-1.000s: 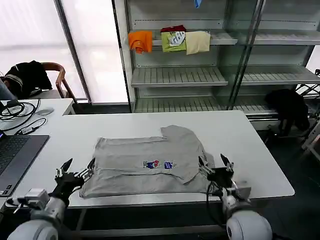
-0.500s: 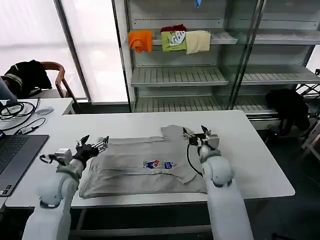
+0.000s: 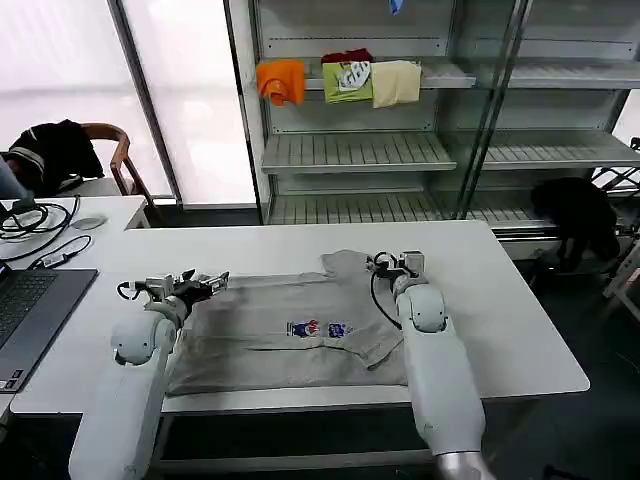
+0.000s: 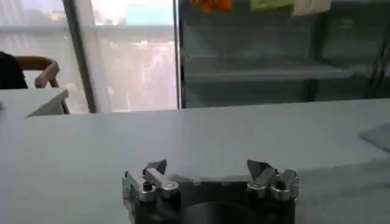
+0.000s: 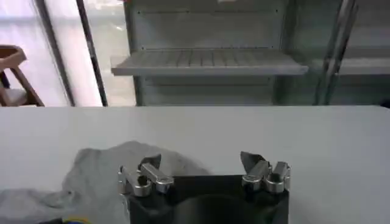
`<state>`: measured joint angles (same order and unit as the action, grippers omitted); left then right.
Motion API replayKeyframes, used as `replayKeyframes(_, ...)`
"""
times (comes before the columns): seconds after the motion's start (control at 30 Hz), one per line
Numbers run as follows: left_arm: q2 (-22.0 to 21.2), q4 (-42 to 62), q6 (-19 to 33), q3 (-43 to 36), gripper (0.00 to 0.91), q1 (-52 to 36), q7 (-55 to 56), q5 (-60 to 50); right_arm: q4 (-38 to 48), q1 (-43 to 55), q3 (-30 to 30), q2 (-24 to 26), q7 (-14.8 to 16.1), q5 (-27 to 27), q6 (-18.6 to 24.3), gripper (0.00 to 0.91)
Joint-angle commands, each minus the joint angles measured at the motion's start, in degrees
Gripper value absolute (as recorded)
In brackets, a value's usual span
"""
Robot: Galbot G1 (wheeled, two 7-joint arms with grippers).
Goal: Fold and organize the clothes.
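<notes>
Grippers have been carried from the near edge of the desk (image 3: 520, 330) to the far edge of the shirt (image 3: 300, 325) within the last second. The left gripper (image 3: 205, 283) is now held at the shirt's far left corner, and the right gripper (image 3: 393, 265) by the raised sleeve at its far right. In both wrist views the jaws are seen spread apart, with nothing between them: the left gripper (image 4: 210, 176) over bare desk beside the cloth edge, the right gripper (image 5: 204, 170) just above the grey sleeve.

From this shift it is judged that the far corners are about to be gripped, so that a fold toward the near edge can be made. No fold has been started by this move.

The shirt is laid flat in the middle of the desk, nearer the front edge than the back. It is a light grey, soft knit, roughly rectangular as spread, with shallow wrinkles along its length and one short sleeve standing out at the far right. A small multicoloured print (image 3: 318, 329) is shown near its centre. The fabric is thin and limp, so it is likely to sag and crease when lifted by two corners only. The desk is a smooth, matt white surface, on which the cloth should slide easily.
</notes>
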<state>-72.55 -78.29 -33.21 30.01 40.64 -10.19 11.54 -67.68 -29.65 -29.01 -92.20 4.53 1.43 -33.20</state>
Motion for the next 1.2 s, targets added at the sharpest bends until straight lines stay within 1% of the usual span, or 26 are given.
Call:
replayKeyframes(0.03, 0.30, 6.94, 0.00, -0.84, 0.867, -3.23, -0.87, -2.75, 6.14, 3.28, -0.37, -2.71, 0.38, -0.38, 0.03, 0.705)
replayKeyframes(0.07, 0.40, 6.81, 0.00, -0.71, 0.846, -3.09, -0.87, -2.69, 6.41, 3.41, -0.28, -2.80, 0.61, -0.63, 0.03, 0.655)
replayKeyframes(0.1, 0.48, 6.73, 0.01, -0.64, 0.786, -3.05, -0.91, -2.65, 6.55, 3.54, -0.11, -2.80, 0.64, -0.74, 0.02, 0.605)
replayKeyframes(0.13, 0.65, 6.45, 0.00, -0.53, 0.766, -2.83, -0.97, -2.50, 6.81, 3.64, 0.11, -2.80, 0.64, -0.70, 0.02, 0.494)
replayKeyframes(0.17, 0.80, 6.33, -0.01, -0.54, 0.746, -2.70, -0.94, -2.45, 6.98, 3.69, 0.69, -2.80, 0.63, -0.66, 0.01, 0.403)
replayKeyframes(0.2, 0.84, 6.10, -0.02, -0.47, 0.685, -2.54, -0.93, -2.46, 7.01, 3.67, 1.09, -2.80, 0.51, -0.60, 0.00, 0.060)
replayKeyframes(0.23, 0.90, 5.85, -0.02, -0.38, 0.524, -2.31, -0.95, -2.39, 7.10, 3.65, 1.39, -2.80, 0.49, -0.55, -0.01, 0.000)
replayKeyframes(0.27, 0.94, 5.61, -0.02, -0.31, 0.322, -2.09, -1.01, -2.36, 7.08, 3.47, 1.95, -2.78, 0.62, -0.58, -0.01, 0.000)
replayKeyframes(0.3, 0.94, 5.48, -0.02, -0.28, 0.141, -1.96, -1.07, -2.31, 7.01, 3.36, 2.07, -2.80, 0.54, -0.51, -0.01, 0.000)
replayKeyframes(0.33, 0.97, 5.18, -0.01, -0.24, 0.060, -1.71, -1.26, -2.20, 6.94, 3.25, 2.02, -2.80, 0.73, -0.30, -0.01, 0.000)
replayKeyframes(0.37, 0.98, 5.09, -0.01, -0.21, 0.020, -1.53, -1.39, -2.17, 6.66, 3.03, 2.13, -2.80, 0.97, -0.18, -0.03, 0.000)
replayKeyframes(0.57, 0.90, 5.00, -0.02, -0.09, 0.010, -1.33, -1.76, -1.93, 4.95, 2.19, 2.60, -2.80, 1.50, -0.41, -0.07, 0.000)
replayKeyframes(0.73, 0.91, 4.43, -0.01, -0.01, 0.010, -0.91, -2.05, -1.57, 3.45, 1.57, 2.57, -2.80, 1.26, -1.15, -0.07, 0.000)
replayKeyframes(0.83, 0.74, 3.95, 0.04, 0.29, 0.000, -0.74, -1.84, -0.82, 1.83, 0.97, 2.14, -2.80, 0.92, -3.35, 0.08, 0.000)
replayKeyframes(0.87, 0.71, 3.67, 0.07, 0.42, 0.000, -0.65, -1.59, -0.13, 0.58, 0.39, 1.52, -2.80, 1.18, -4.35, 0.62, 0.000)
replayKeyframes(0.93, 0.32, 3.07, 0.17, 1.15, 0.000, -0.68, -0.64, 2.97, -2.23, -1.01, 1.08, -2.80, 1.42, -5.11, 3.63, 0.000)
replayKeyframes(1.03, 0.24, 0.44, 1.09, 1.91, 0.000, -0.30, 1.10, 7.76, -6.77, -2.97, 2.08, -1.96, 0.04, -8.66, 5.02, 0.000)
replayKeyframes(1.2, 0.69, -4.28, 1.96, 2.94, 0.000, 1.33, 2.36, 12.93, -13.38, -6.80, 2.87, -0.26, -1.62, -11.01, 4.86, 0.000)
